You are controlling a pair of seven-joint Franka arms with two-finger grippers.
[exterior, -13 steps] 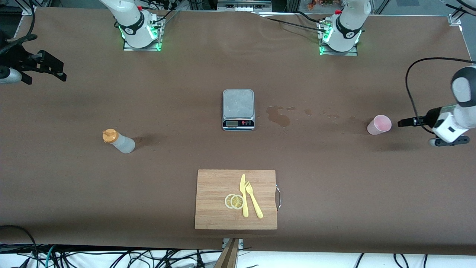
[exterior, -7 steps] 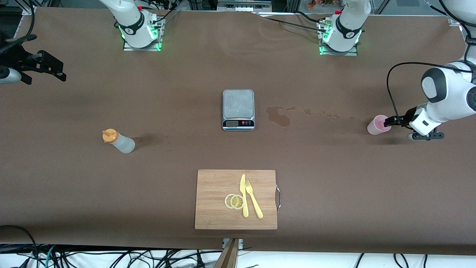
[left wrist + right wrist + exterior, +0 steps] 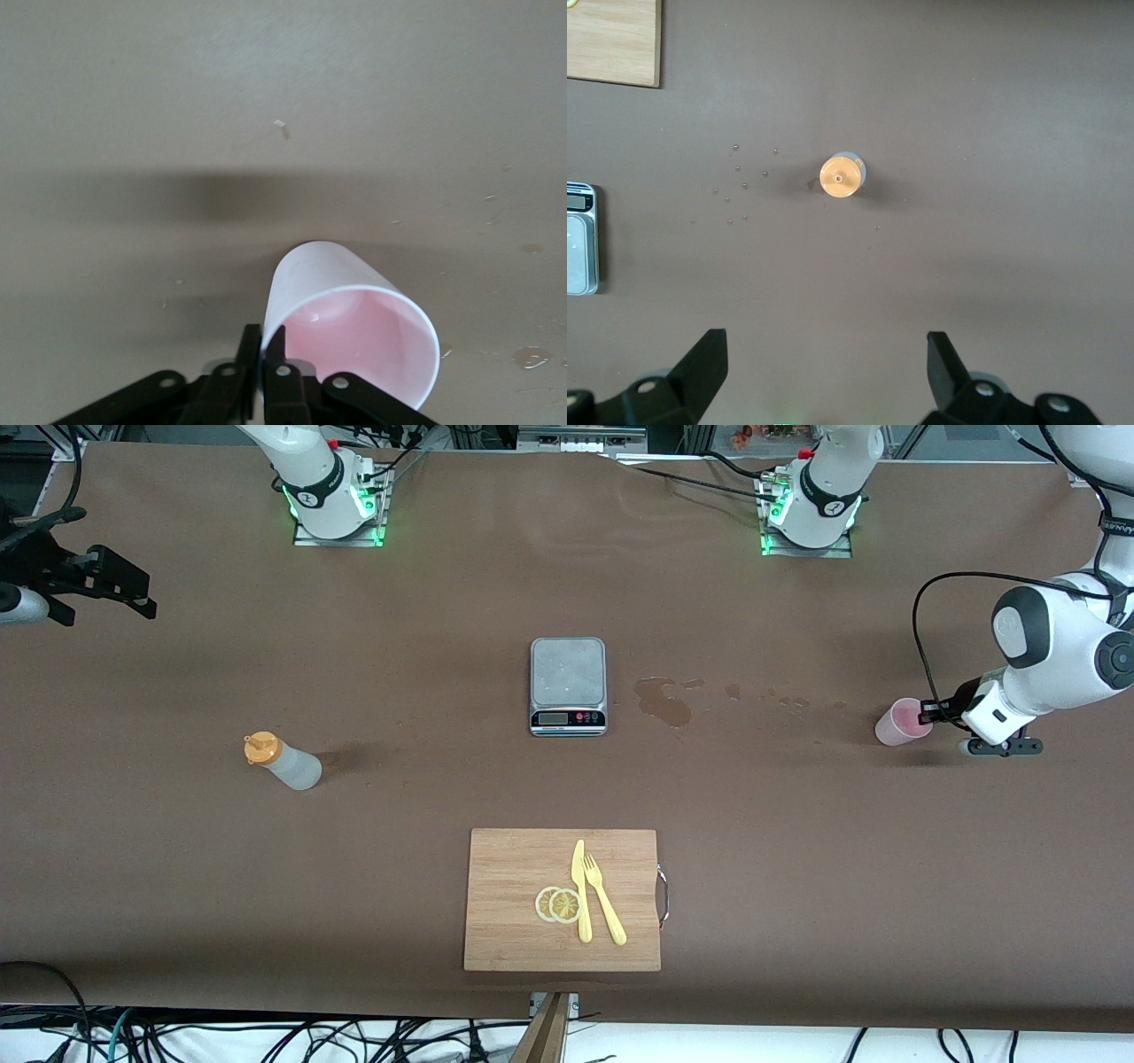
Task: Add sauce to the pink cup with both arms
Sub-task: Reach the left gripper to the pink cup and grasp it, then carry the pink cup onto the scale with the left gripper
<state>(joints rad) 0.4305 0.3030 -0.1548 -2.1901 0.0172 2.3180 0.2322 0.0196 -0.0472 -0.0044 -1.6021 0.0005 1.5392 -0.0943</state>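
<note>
The pink cup (image 3: 897, 724) stands upright toward the left arm's end of the table. My left gripper (image 3: 926, 711) is shut on its rim. In the left wrist view one finger is inside the pink cup (image 3: 354, 328) and the other outside, so the left gripper (image 3: 264, 332) pinches the wall. The sauce bottle (image 3: 283, 763), whitish with an orange cap, stands toward the right arm's end. My right gripper (image 3: 146, 600) waits high above that end, open and empty. In the right wrist view the sauce bottle (image 3: 842, 174) shows cap-up well below the right gripper (image 3: 828, 354).
A steel kitchen scale (image 3: 568, 685) sits mid-table, with brown wet stains (image 3: 664, 701) between it and the cup. Nearer the front camera lies a wooden cutting board (image 3: 505, 868) with a yellow knife, a fork and lemon slices.
The left gripper has moved in to the cup and shut on its rim. The right arm has not moved.
</note>
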